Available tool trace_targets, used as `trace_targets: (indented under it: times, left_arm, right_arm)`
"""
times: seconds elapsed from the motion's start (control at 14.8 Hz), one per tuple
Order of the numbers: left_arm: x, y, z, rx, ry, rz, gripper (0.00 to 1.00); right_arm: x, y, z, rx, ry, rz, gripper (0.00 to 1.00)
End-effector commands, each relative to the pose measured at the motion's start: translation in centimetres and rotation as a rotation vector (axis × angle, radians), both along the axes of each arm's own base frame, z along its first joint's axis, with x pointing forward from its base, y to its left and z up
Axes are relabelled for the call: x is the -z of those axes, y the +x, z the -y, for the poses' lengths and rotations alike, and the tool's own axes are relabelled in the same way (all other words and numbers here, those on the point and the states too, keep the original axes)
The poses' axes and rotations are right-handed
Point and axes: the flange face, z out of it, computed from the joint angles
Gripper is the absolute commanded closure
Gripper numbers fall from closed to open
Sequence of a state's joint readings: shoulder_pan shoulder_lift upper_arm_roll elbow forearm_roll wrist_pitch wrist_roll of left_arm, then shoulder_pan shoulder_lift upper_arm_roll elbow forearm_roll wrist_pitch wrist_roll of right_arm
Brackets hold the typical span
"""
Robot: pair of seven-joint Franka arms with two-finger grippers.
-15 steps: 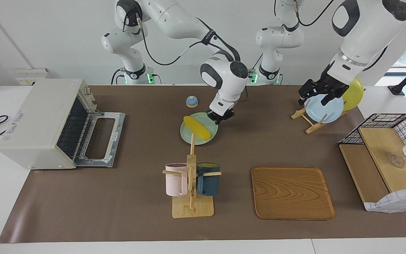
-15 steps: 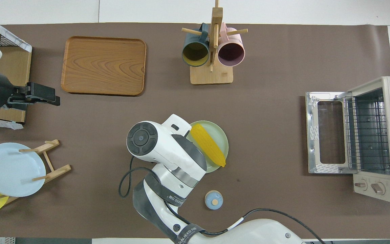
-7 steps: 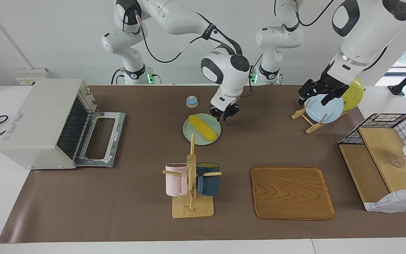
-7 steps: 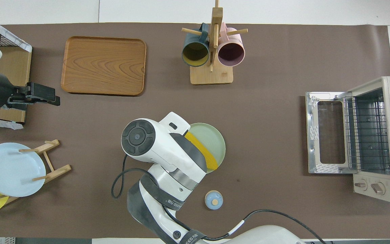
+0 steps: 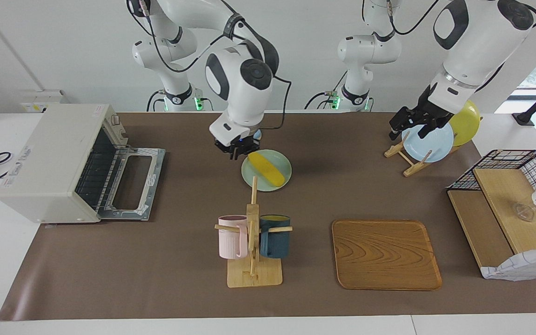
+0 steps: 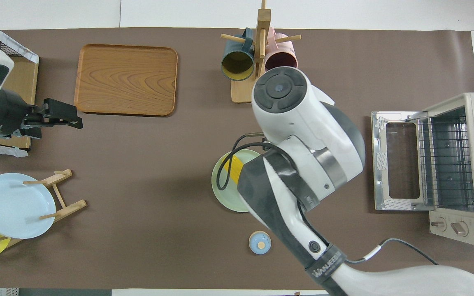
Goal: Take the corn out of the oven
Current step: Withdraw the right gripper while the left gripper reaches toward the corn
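Corn cob (image 5: 266,168) sits on the pale green plate (image 5: 282,180) mid-tabletop — toaster oven (image 5: 58,160) door down. Right hand (image 5: 235,150) hovers beside the plate (grip unreadable); left hand (image 5: 412,124), fingers spread, empty, waits high between the plate rack (image 5: 405,157) and the wooden tray.

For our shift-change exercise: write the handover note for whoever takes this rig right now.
Right pincer: holds nothing, up beside the green plate toward the oven's end.
Left pincer: waits high between the plate rack and the wooden tray.
Corn: out, lying on the green plate.
Oven: door open, rack empty.
Done: corn removed.
Left: probably nothing; door shut, if wanted.
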State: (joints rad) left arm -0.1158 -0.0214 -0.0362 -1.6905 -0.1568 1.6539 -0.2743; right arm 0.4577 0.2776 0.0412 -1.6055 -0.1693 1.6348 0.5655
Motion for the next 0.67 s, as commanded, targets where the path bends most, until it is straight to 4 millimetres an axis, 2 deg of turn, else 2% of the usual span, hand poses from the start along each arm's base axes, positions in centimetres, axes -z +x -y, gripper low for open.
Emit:
trace_targets:
  times: [0.0, 0.27, 0.4, 0.54, 0.61]
  left_arm:
    - [2.2, -2.1, 4.3, -0.131, -0.005, -0.034, 0.00]
    - [5.1, -5.5, 11.8, -0.289, 0.005, -0.054, 0.00]
    - [7.2, -6.7, 15.3, -0.353, 0.011, -0.066, 0.00]
    - [10.1, -7.7, 19.8, -0.457, 0.011, -0.076, 0.00]
    - [12.1, -8.1, 22.9, -0.517, 0.007, -0.078, 0.00]
  right_arm:
    - [4.3, -2.3, 4.1, -0.019, -0.077, -0.034, 1.00]
    - [9.2, -2.9, 11.4, -0.011, -0.047, -0.020, 1.00]
    - [10.9, -2.9, 14.5, -0.016, -0.036, -0.013, 1.00]
    - [12.2, -2.7, 17.3, -0.047, -0.033, -0.008, 1.00]
    - [13.0, -2.6, 18.7, -0.048, -0.014, 0.017, 1.00]
